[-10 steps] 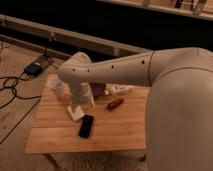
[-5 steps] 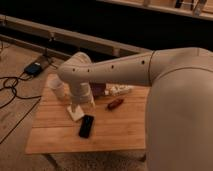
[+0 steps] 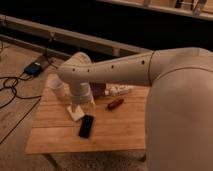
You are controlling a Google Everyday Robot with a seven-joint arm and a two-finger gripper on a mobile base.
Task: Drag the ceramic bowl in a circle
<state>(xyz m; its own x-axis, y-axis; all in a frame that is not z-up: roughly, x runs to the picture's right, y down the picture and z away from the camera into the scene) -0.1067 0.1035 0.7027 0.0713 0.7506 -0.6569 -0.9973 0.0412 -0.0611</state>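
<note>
Light wooden planks form the low table, which stands on a dim floor with cables trailing off at nine o'clock. The robot's white two-finger gripper points down over a white square object left of the table's centre. Its claw is released and nothing is in its grasp. The small round dark maroon ceramic bowl sits near the far edge, partly hidden behind the wrist. From the gripper it lies between one and two o'clock, near but not touching. Being round, it has no long axis to line up with. A tall white cup stands at about eleven o'clock from the claw. A flat black rectangular device lies at five o'clock, and a short reddish-brown object at three. My judgement is that the claw must travel up and right to reach the bowl's rim.
</note>
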